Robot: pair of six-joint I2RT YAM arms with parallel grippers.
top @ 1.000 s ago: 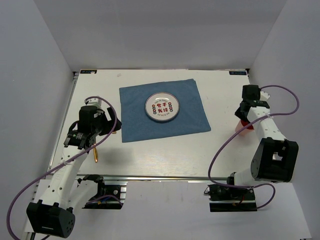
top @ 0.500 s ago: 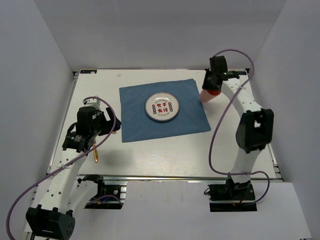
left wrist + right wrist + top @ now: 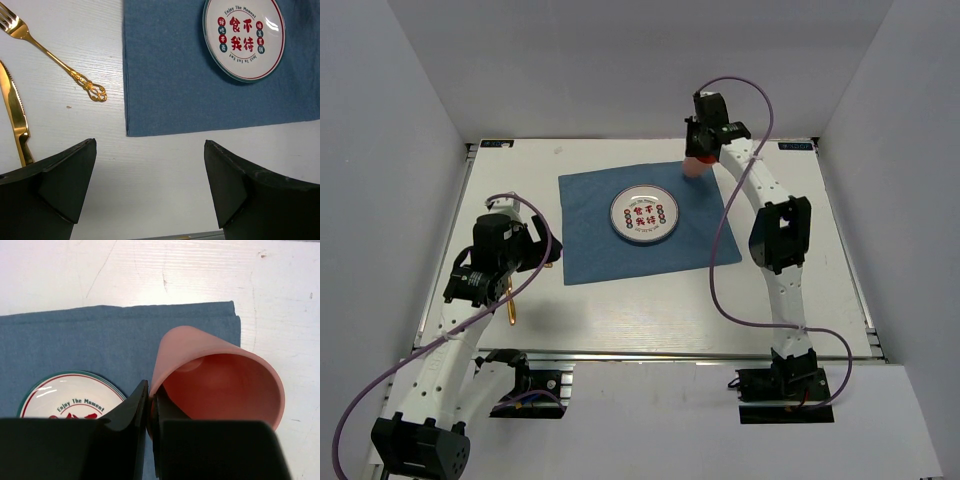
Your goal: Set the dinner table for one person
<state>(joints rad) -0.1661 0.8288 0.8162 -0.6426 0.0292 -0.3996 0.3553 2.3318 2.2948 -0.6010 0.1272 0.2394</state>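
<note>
Bright, even light on dinner table [image 3: 620, 310]; faint plate [image 3: 243, 37] glare.

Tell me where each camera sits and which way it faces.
Top external: above and behind the bases, looking down on the dinner table; both arms show.
Left wrist: looks down at fork, knife, blue cloth; open left end effector at bottom.
Right wrist: looks down past the right end effector clamping the pink cup.
Shared: all show the plate.
</note>
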